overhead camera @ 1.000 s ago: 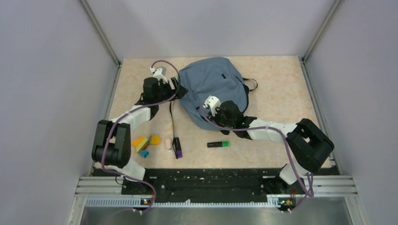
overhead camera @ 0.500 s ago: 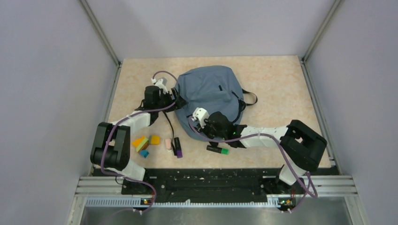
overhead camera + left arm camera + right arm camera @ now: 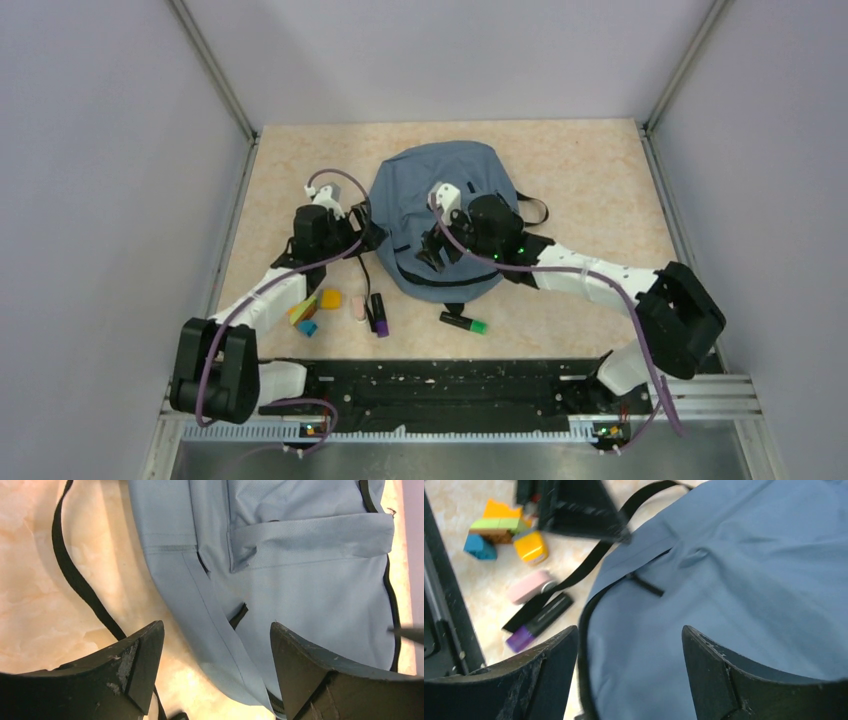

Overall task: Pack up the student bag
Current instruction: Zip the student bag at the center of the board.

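Progress is judged to be at an early stage, with nothing visibly packed. The student bag lies flat at the middle of the worktop, its slate-blue fabric slack and a black strap trailing from its left side toward the near edge. A black zipper line runs round the bag's near rim, and no opening into the bag shows in any view; whether the zipper is parted at all cannot be told. The items presumably meant for packing lie loose on the worktop, near the bag's front edge: a green-capped marker, a purple-ended marker, a pink eraser, an orange block and a cluster of coloured blocks. The left tool stands wide and empty at the bag's left edge; its wrist view shows the bag's side seam lying between the spread fingers, with no contact evident. The right tool is likewise wide and holds nothing, poised over the near part of the bag. Outstanding, on this evidence: opening the bag, loading every loose item, and closing it.
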Robot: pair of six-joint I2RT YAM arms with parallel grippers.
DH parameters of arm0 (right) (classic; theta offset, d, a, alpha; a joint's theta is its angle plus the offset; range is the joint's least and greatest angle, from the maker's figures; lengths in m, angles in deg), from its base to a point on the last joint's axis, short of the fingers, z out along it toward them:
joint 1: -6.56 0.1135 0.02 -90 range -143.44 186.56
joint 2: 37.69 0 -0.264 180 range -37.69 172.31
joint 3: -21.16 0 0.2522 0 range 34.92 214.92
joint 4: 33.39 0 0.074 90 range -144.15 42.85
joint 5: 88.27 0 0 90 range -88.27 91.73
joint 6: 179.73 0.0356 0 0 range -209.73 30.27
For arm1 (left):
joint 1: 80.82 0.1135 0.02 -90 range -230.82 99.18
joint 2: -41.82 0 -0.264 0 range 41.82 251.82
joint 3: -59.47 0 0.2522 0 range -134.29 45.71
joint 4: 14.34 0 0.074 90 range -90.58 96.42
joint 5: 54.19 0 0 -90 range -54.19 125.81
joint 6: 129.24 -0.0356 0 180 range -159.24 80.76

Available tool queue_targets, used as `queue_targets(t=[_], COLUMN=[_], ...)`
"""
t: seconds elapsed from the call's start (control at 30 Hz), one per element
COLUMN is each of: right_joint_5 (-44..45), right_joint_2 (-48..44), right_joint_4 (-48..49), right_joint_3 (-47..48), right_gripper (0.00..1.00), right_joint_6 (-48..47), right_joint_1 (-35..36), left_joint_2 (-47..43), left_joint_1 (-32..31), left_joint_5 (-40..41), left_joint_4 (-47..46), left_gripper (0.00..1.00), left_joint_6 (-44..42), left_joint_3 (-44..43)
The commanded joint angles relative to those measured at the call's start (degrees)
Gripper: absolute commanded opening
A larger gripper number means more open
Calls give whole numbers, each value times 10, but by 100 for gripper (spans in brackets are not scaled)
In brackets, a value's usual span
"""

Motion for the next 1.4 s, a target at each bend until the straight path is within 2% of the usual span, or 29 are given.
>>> queue_targets(t=[0.0, 0.23, 0.4, 0.53, 0.57, 0.67, 0.73, 0.97, 1.1, 1.2, 1.37], right_joint_5=[-54, -47, -65, -78, -78, -85, -96, -159, -176, -178, -181], right_joint_2=[45, 176, 228, 258, 262, 266, 267, 289, 306, 309, 321], right_joint_4=[24, 24, 29, 27, 34, 68, 85, 105, 85, 99, 117], right_joint_3=[60, 141, 169, 182, 181, 164, 153, 150, 162, 151, 154], right_gripper=[74, 72, 71, 68, 67, 67, 66, 64, 62, 62, 61], right_joint_6=[-1, -34, -58, -79, -85, -112, -136, -190, -222, -240, -257], right_joint_1=[-37, -59, -59, -58, -58, -55, -52, -42, -34, -28, -25], left_joint_2=[-31, -12, 7, 32, 38, 36, 28, -5, -10, -9, -7], left_joint_1=[-4, -28, -47, -59, -62, -64, -64, -65, -65, -65, -65], left_joint_5=[-18, -32, -45, -36, -36, -33, -32, -25, -22, -33, -45], left_joint_4=[-15, -37, -96, -90, -83, -75, -71, -72, -71, -79, -85], left_gripper=[82, 83, 85, 84, 78, 47, 32, 13, 3, 0, 0], left_joint_6=[44, 89, 118, 113, 109, 96, 86, 39, 25, 20, 8], left_joint_3=[32, 61, 88, 82, 81, 90, 97, 123, 126, 125, 126])
